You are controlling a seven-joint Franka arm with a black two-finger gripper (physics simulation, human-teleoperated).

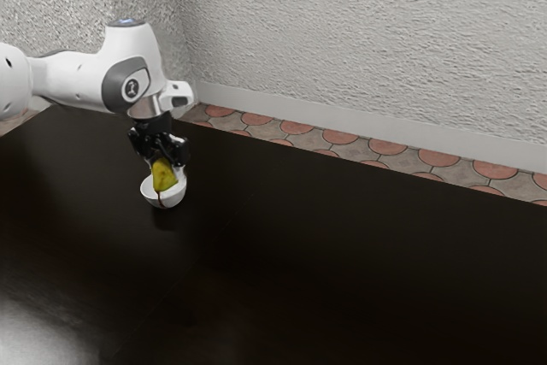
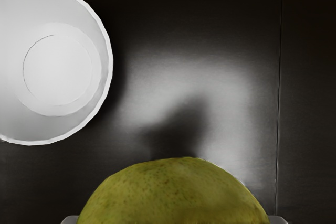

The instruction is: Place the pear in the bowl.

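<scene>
2 jaws pinch the pear (image 1: 164, 176) from opposite sides, holding it above the bench (image 1: 342, 279), beside the bowl (image 2: 63, 72) rather than over it. The bowl stands upright; 1 dark shadow (image 2: 181, 124) lies near it. In the exterior view, the pear hides part of the bowl.

Arm (image 1: 73, 81) cased in smooth white shell, joints rounded. Gripper (image 1: 163, 162) finished in black, built of chunky, angular parts. Directly above the gripper, wrist banded by a silver-grey collar (image 1: 147, 108). Beside the collar, a white block (image 1: 178, 94) is fitted, marked with a dark oval. Higher above the gripper, a dark grey cover (image 1: 125, 85) is set in, stamped with a round, white-edged emblem (image 1: 132, 87). Topmost cap (image 1: 126, 21) ringed in grey, patched with blue. Farther from the gripper, white casing dotted with small dark marks. Fingertips (image 2: 279, 220) seen pale grey in wrist view.
</scene>
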